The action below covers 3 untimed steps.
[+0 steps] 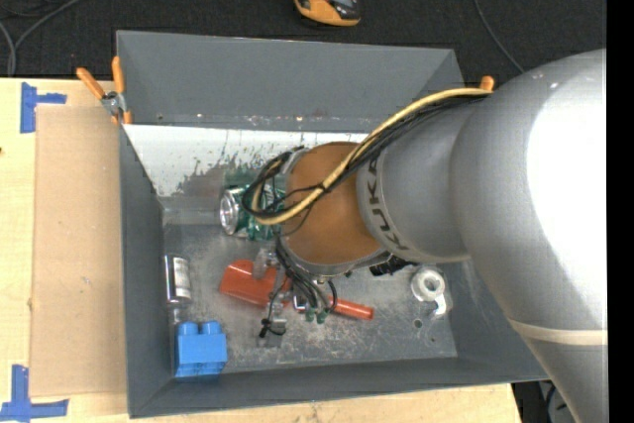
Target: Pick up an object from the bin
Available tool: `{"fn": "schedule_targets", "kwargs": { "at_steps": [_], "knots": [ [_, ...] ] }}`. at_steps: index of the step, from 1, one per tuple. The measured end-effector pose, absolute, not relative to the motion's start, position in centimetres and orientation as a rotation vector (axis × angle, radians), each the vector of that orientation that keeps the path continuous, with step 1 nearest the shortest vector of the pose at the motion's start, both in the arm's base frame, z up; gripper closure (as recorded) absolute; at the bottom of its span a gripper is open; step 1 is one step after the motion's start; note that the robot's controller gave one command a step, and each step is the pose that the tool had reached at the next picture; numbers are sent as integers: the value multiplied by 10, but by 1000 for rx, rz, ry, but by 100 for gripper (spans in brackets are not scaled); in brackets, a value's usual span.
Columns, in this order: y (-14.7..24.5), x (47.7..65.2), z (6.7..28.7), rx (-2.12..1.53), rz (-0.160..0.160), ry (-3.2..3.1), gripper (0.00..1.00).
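My gripper [273,318] hangs low in the middle of the bin, under the arm's orange cover, with its tip close to the floor. It is directly over a red-orange object [243,282] whose wide end lies to the gripper's left. A thin orange end [353,310] sticks out to the right. Whether the gripper touches this object is unclear. A green and silver can [236,210] lies on its side just behind, partly hidden by the cover.
A blue toy brick [201,349] sits in the front left corner. A small silver cylinder [178,277] lies along the left wall. A white tape roll [429,287] rests at the right. The arm covers the bin's right half.
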<state>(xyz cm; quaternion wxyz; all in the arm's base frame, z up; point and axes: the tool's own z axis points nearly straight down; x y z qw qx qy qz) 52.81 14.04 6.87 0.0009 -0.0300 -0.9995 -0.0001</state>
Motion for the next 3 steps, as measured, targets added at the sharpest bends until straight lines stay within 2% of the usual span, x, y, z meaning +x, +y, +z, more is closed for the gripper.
{"fn": "schedule_targets", "kwargs": {
  "at_steps": [1, 2, 3],
  "knots": [
    [152, 524, 68, -91, -4, -3142, 0],
    [144, 528, 69, -95, -4, -3142, 100],
    [144, 528, 69, -96, -4, -3142, 100]
  ]
}}
